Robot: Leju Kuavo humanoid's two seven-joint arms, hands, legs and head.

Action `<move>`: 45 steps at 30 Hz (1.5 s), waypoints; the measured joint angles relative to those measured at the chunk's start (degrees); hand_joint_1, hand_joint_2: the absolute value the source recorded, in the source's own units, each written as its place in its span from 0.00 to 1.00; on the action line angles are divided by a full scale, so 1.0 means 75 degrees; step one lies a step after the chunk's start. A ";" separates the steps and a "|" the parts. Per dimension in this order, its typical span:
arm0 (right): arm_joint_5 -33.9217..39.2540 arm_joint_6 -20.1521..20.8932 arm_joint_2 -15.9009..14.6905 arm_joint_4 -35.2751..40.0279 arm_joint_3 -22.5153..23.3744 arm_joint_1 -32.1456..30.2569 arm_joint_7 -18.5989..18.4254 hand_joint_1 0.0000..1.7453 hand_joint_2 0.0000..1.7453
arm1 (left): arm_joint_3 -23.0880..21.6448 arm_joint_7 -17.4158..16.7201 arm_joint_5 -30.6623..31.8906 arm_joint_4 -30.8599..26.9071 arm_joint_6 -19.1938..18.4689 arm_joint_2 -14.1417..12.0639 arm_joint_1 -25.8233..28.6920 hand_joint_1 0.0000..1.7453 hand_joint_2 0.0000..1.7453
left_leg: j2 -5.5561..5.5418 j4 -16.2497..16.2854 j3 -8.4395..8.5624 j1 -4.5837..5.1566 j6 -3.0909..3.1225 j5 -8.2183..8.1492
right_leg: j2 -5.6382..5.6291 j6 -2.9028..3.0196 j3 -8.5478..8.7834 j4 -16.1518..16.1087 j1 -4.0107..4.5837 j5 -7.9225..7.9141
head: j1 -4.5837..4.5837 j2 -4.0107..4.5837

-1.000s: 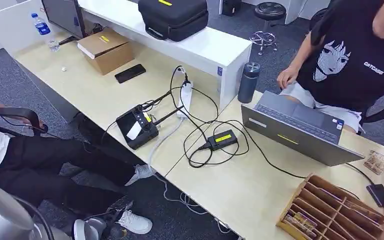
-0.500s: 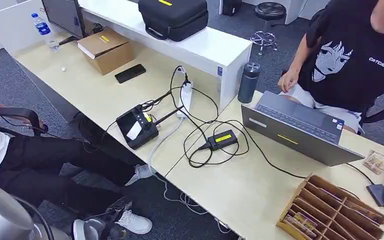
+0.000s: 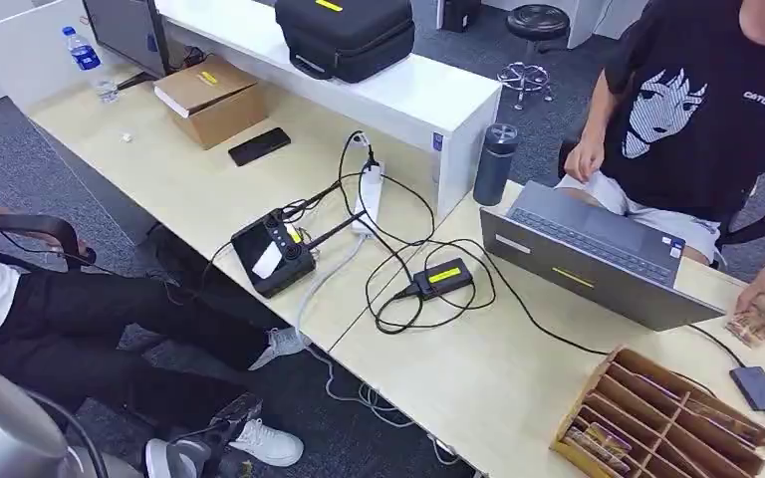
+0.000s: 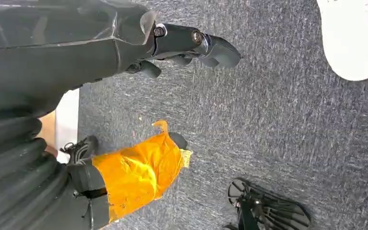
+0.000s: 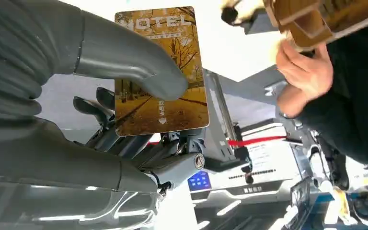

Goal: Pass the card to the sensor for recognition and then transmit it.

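1. The pale wood-grain laminate desk (image 3: 209, 189) looked smooth and matt.
2. The compartmented brown wooden card rack (image 3: 657, 418) showed a bare, unvarnished finish.
3. The glossy yellow plastic hotel card (image 5: 160, 72), pinched by the right hand (image 5: 124, 96), shone smoothly; that hand's thick thumb looked like matt grey plastic.
4. The grey floor carpet (image 4: 287, 120) appeared rough and woven.
5. The left hand (image 4: 191, 45) had dark, slightly shiny plastic fingers.
6. The brown cardboard box (image 3: 209, 100) looked matt and papery.

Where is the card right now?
In the right wrist view, the card is held in the right hand, pinned under its thumb, near a person's hand.
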State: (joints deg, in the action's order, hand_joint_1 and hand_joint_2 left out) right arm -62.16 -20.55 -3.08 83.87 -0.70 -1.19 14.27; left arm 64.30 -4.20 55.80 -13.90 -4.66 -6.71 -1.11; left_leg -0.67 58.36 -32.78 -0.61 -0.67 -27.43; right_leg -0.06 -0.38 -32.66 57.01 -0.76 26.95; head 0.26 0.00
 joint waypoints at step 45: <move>-0.0166 -0.0396 -0.0018 0.1166 -0.0487 0.0047 0.0053 1.00 1.00 | 0.0490 0.0020 0.0566 0.0000 -0.0073 0.0038 -0.0013 0.00 1.00 | 0.0003 0.0000 -0.0001 0.0000 0.0000 0.0001 | -0.0004 0.0002 0.0002 0.0002 0.0000 -0.0002 | 0.0000 0.0000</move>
State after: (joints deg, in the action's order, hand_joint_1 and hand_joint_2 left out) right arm -63.41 -23.51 -3.21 92.61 -4.35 -0.84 14.67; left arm 67.98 -4.04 60.04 -13.90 -5.20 -6.43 -1.20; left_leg -0.65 58.36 -32.79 -0.61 -0.67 -27.42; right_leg -0.09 -0.37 -32.65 57.03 -0.76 26.93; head 0.26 0.00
